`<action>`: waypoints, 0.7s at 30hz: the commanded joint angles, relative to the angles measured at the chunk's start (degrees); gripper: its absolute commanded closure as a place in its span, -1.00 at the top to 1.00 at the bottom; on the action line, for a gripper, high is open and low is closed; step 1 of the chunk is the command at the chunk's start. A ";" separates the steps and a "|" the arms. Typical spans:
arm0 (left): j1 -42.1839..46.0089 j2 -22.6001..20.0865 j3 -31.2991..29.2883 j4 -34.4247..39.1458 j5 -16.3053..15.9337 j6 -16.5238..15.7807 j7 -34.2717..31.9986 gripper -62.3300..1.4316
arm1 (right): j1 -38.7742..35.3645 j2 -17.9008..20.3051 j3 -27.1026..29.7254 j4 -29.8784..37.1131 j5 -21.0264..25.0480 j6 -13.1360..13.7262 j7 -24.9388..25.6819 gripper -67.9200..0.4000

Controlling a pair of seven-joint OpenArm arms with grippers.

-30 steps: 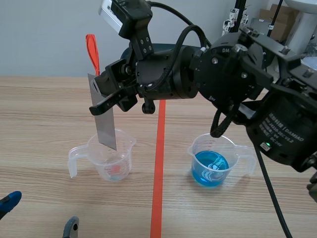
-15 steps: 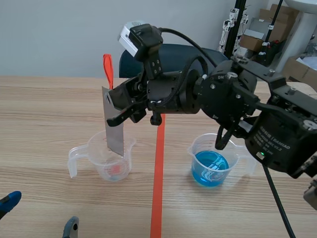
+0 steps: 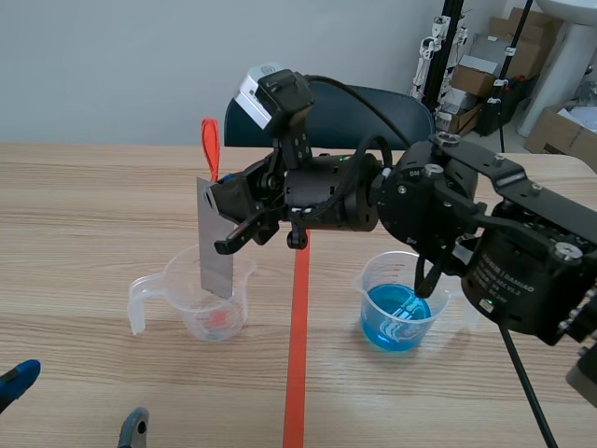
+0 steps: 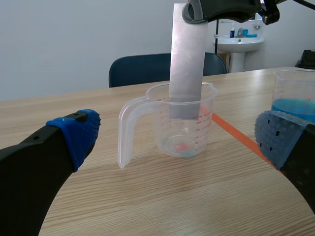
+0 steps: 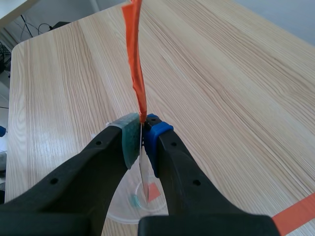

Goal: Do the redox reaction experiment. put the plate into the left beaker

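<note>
Near left of the worktop [image 3: 93,215], the left arm's fingers [image 4: 74,135] stand wide apart, while the plate [image 3: 215,238], likely thin, stiff, light and slick, hangs upright with its lower end inside the left beaker [image 3: 191,301], clamped at its top edge by the right arm's fingers [image 5: 130,140], a sound hold.

So the surface [image 3: 84,215] is a light wood-grain top with an orange-red tape line [image 3: 297,355] running straight down the middle. There's one clear plastic beaker on each side, both standing upright. The left beaker [image 3: 219,313] sits near the line with its handle sticking out away from it, and there's a small reddish spot [image 4: 179,146] at its bottom. The right beaker [image 3: 378,289] has blue liquid [image 3: 392,322] in it, with its handle also pointing away from the line.
</note>
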 commanded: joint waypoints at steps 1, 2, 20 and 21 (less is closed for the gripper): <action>0.11 -0.20 -0.26 0.96 -0.37 -0.13 -0.59 1.00 | 0.52 -0.81 0.63 -0.04 -0.13 0.04 1.77 -0.98; 0.11 -0.20 -0.26 0.96 -0.37 -0.13 -0.59 1.00 | 0.42 -0.98 0.63 -0.33 -0.13 0.04 1.77 -0.98; 0.11 -0.20 -0.26 0.96 -0.37 -0.13 -0.59 1.00 | -1.40 -2.71 0.63 -1.05 -5.29 0.61 4.66 -0.98; 0.11 -0.20 -0.26 0.96 -0.37 -0.13 -0.59 1.00 | -1.40 -2.71 0.63 -1.05 -5.29 0.59 4.70 -0.98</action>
